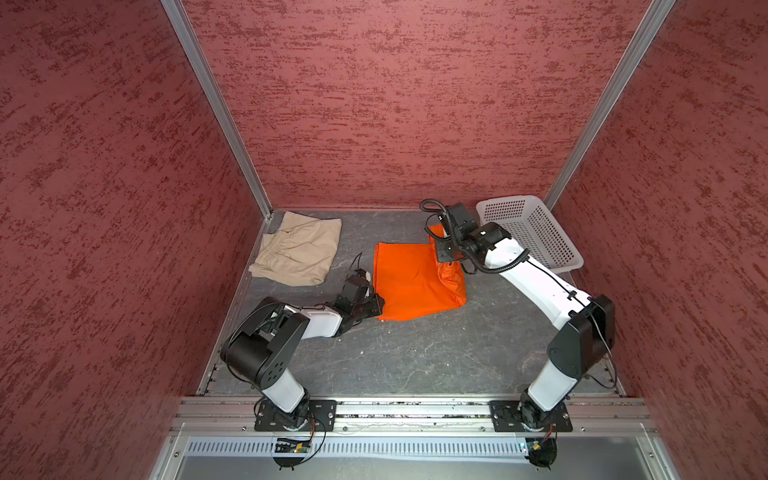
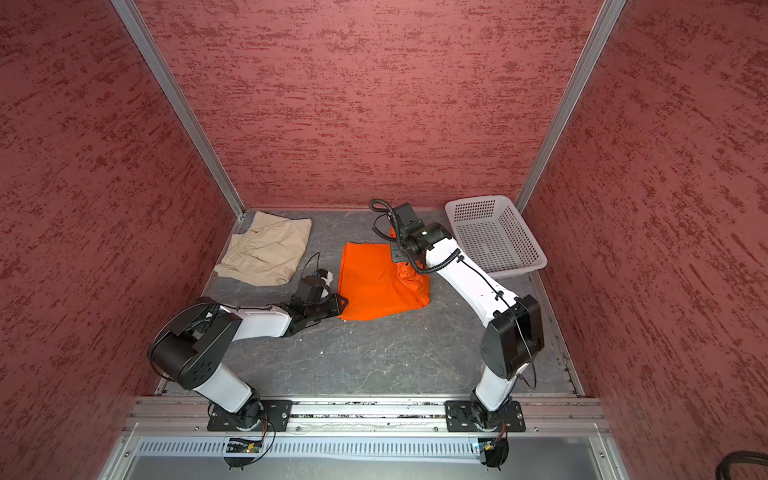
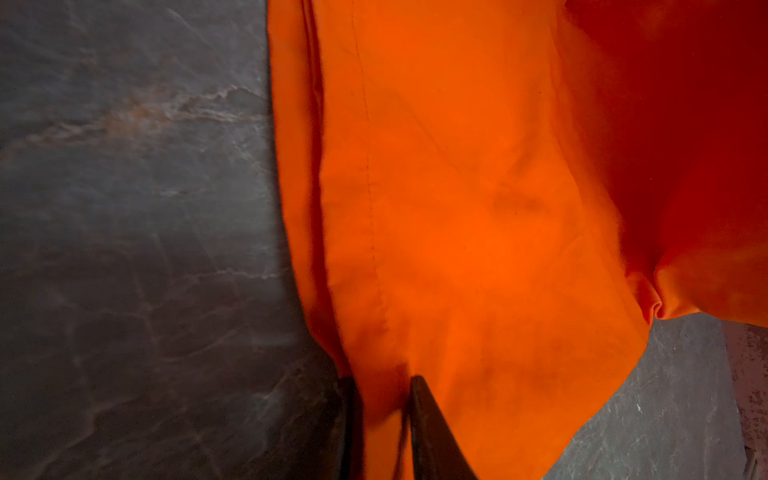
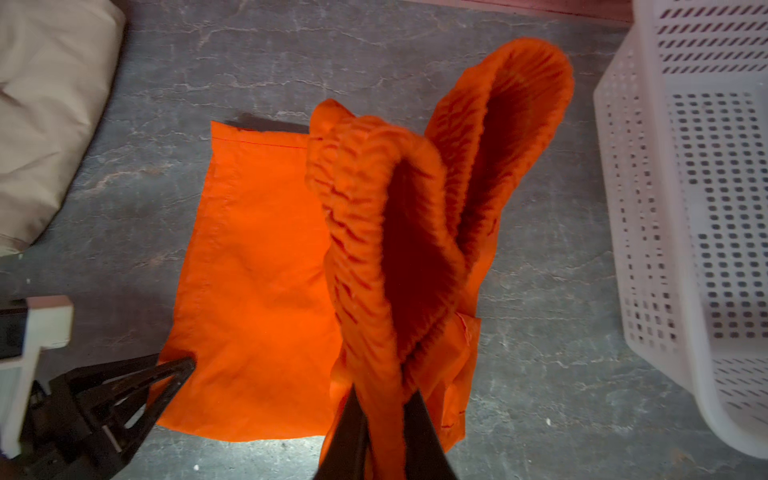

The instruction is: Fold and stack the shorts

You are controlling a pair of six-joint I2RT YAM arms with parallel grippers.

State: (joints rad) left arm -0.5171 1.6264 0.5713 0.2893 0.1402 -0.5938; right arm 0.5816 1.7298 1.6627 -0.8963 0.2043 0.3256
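1. Rail (image 1: 415,409) is running across the front, on the near side of the orange shorts (image 1: 411,282), and both arm bases are sitting on it.
2. The left gripper (image 1: 379,305) is reaching in low at the near left corner of the orange shorts. In both top views its tip (image 2: 343,301) is touching that corner.
3. In the left wrist view its fingers (image 3: 432,428) are pinching the hem of the orange shorts (image 3: 457,208), and cloth is filling the narrow gap between them.
4. The orange shorts are lying on the gray table (image 1: 415,357). Their leg part is spreading flat toward the left gripper, while their right side is bunching upward.
5. The right gripper (image 4: 384,399) is hanging over the far right part of the orange shorts (image 4: 257,291). Its fingers are clamping the gathered waistband (image 4: 374,208), which is standing up off the table in two loops.
6. The tan shorts (image 1: 297,249) are lying flat, well to the left of the orange shorts and a little farther back. They are apart from the orange shorts, with their gathered waist facing away from them.
7. The white basket (image 1: 511,200) is sitting to the right of the orange shorts and farther back, near them but not touching.
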